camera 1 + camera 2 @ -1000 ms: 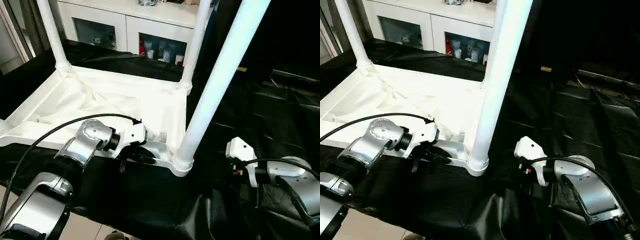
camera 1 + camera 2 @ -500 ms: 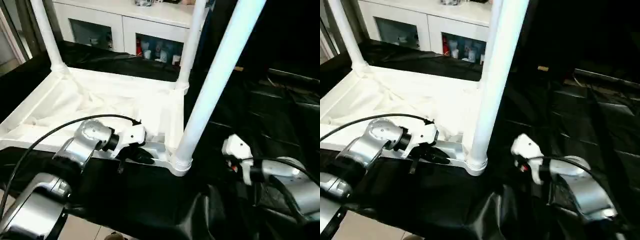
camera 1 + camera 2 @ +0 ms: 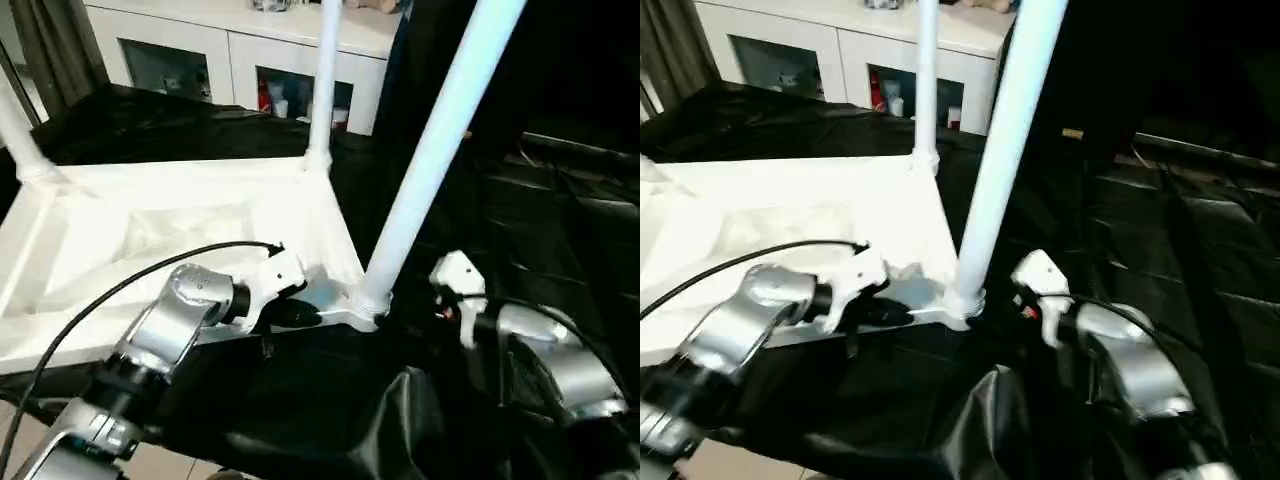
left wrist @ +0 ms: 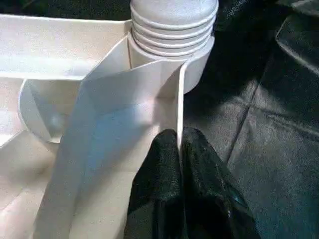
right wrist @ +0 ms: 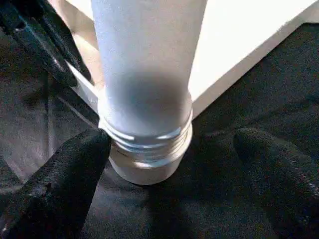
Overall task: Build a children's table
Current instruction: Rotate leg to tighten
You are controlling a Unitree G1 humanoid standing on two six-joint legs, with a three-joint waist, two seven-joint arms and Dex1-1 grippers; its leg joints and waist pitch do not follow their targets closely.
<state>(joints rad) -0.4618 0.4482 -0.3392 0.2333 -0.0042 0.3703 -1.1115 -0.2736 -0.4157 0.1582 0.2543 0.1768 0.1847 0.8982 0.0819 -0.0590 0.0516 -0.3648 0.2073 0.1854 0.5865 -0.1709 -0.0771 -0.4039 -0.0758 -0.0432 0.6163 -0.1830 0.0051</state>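
Left eye view: the all-white plastic children's table is seen lying upside down on a counter covered in black plastic sheeting, its ribbed underside turned up and its tapered tubular legs rising from the rounded corner sockets; the nearest leg is set in the near corner socket. The left gripper is placed at the table's near edge just beside that socket, while the right gripper is held just on the other side of the leg. A white cabinet with glass doors is seen behind the counter. Left wrist view: the left gripper's black fingers are seen pressed together on a thin upright white rib of the table's rim, right by the ringed base of the leg. Right wrist view: the right gripper's fingers are spread wide on either side of the leg's ringed base, and nothing is gripped between them.
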